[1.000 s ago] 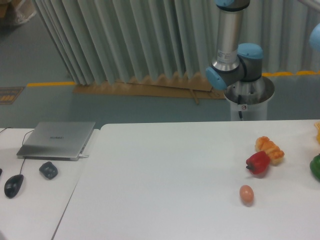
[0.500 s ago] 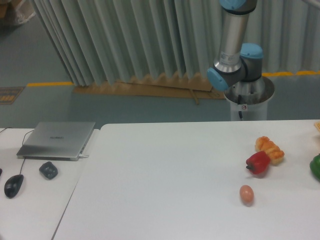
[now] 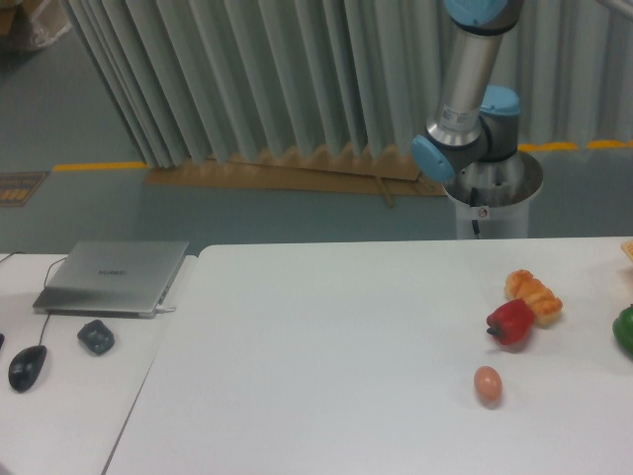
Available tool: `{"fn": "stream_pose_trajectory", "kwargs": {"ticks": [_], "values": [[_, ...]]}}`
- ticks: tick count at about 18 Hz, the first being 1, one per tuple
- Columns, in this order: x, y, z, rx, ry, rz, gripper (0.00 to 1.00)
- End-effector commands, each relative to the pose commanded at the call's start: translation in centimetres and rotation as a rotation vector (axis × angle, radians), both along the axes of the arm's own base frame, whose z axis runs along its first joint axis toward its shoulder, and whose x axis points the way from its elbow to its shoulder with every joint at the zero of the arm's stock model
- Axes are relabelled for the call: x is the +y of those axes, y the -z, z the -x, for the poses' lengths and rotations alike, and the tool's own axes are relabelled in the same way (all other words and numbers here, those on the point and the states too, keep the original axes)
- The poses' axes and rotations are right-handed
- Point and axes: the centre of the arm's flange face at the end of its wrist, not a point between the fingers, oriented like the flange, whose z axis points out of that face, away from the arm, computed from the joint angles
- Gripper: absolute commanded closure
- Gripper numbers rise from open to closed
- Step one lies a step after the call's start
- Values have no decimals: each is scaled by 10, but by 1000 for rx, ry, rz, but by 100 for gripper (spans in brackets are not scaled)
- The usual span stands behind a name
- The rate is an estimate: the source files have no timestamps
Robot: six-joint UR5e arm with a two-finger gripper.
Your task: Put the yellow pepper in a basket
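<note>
a smooth white table (image 3: 326, 336) carries a flat silver laptop (image 3: 114, 276), a glossy red pepper (image 3: 510, 322) touching a ridged orange-tan bread-like lump (image 3: 534, 296), and a small matte egg (image 3: 488, 385). gripper, jaws and yellow pepper lie outside the frame.

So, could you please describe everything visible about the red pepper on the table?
The red pepper is glossy and lobed, looks like smooth plastic, and lies tipped on its side on the white table. Its upper right side touches the orange-tan ridged bread-like item behind it. The egg sits apart in front of it. Nothing holds it.
</note>
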Motion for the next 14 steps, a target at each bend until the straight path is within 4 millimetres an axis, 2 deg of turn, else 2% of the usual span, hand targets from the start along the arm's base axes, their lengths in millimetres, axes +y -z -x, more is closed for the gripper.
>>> {"fn": "stream_pose_trajectory", "kwargs": {"ticks": [1,2,5,7,11,14], "values": [[0,0,0,1,1,-2,16],[1,0,0,3,1,-2,0],[3,-3,-2,7,-12,-7,0],[12,-8,-7,20,-62,-10,0],[44,-32,-28,64,-76,-20,0],[79,-35,-50,84,-176,-25,0]]}}
